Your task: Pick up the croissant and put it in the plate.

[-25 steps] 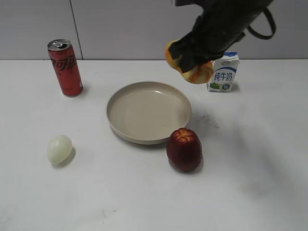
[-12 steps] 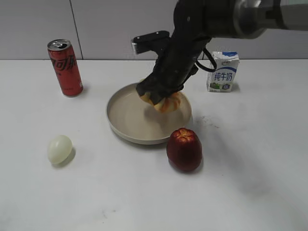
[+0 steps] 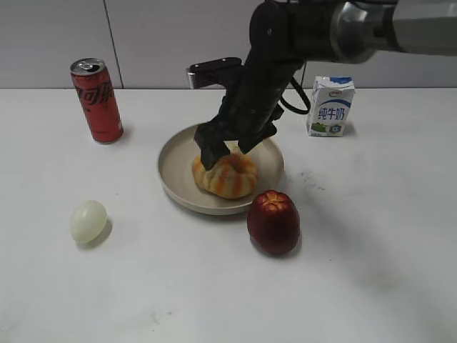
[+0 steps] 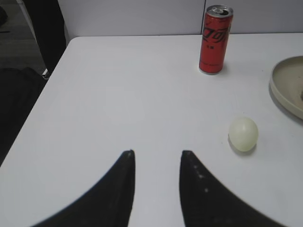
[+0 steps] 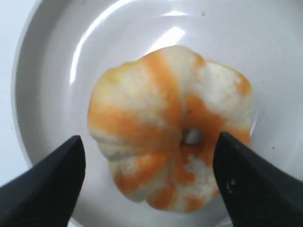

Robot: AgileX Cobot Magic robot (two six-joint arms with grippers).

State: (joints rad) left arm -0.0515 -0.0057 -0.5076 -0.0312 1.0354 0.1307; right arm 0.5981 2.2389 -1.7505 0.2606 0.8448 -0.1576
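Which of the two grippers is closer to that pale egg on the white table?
Left. The left gripper hovers open over bare table with the pale egg just off to its side. The right gripper is over the round beige plate, astride the striped croissant.

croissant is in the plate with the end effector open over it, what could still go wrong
The right end effector is open with its fingertips close beside the croissant, so lifting off at a slant might drag it. The croissant sits near the middle of the plate, well clear of the rim.
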